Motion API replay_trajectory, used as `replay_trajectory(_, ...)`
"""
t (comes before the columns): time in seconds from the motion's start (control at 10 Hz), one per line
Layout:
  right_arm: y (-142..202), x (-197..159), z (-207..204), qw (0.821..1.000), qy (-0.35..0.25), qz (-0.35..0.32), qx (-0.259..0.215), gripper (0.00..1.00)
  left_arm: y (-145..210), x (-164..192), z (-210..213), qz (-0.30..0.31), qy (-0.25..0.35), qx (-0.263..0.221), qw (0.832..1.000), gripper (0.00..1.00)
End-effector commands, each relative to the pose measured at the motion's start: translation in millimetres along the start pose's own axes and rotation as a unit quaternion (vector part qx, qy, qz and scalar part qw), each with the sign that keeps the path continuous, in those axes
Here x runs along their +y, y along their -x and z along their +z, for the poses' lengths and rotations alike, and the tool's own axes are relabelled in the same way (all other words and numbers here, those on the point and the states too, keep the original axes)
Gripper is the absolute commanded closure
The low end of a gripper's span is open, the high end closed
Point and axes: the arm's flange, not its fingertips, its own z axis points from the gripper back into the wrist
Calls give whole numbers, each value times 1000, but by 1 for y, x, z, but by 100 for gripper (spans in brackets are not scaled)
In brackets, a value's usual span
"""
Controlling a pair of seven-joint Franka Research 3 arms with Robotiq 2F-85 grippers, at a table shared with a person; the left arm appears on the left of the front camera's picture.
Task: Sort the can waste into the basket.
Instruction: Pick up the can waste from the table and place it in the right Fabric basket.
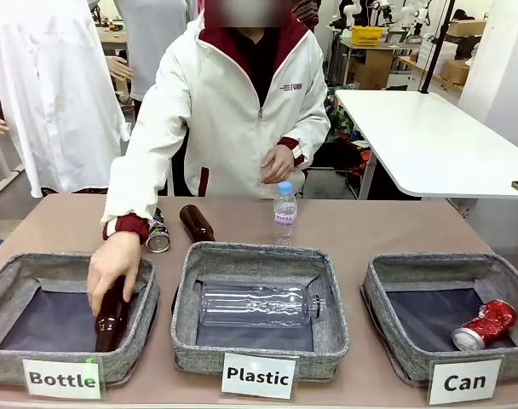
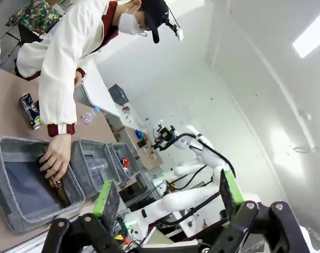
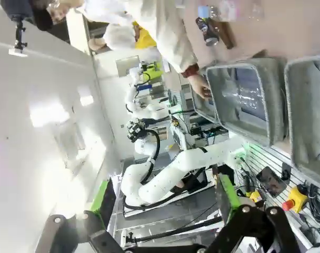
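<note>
The crushed red can point(image 1: 485, 325) lies in the grey "Can" basket point(image 1: 429, 268) at the front right. A dark printed can point(image 1: 158, 232) lies on the brown table behind the "Bottle" bin, next to the person's sleeve; the left wrist view shows this dark can point(image 2: 29, 110) too, as does the right wrist view point(image 3: 208, 30). My left gripper point(image 2: 167, 195) is raised off the table, open and empty, its green pads wide apart. My right gripper point(image 3: 163, 197) is likewise open and empty, far from the basket point(image 3: 306, 105).
The person's hand point(image 1: 112, 264) holds a brown bottle point(image 1: 112, 319) inside the "Bottle" bin point(image 1: 12, 273). A clear bottle lies in the "Plastic" bin point(image 1: 259, 256). Another brown bottle point(image 1: 196, 222) and an upright clear bottle point(image 1: 284, 213) are behind the bins.
</note>
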Motion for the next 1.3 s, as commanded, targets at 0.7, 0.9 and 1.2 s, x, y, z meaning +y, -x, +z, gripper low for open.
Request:
replay_trajectory(0.7, 3, 10, -15, 996, 66, 43, 40, 0, 43, 34, -182, -3, -7, 185, 983, 0)
replay_trajectory(0.9, 3, 10, -15, 996, 66, 43, 40, 0, 68, 60, -224, -6, -28, 225, 974, 0)
replay_trajectory(1.2, 3, 10, -15, 996, 66, 43, 40, 0, 48, 60, -227, 13, -31, 239, 970, 0)
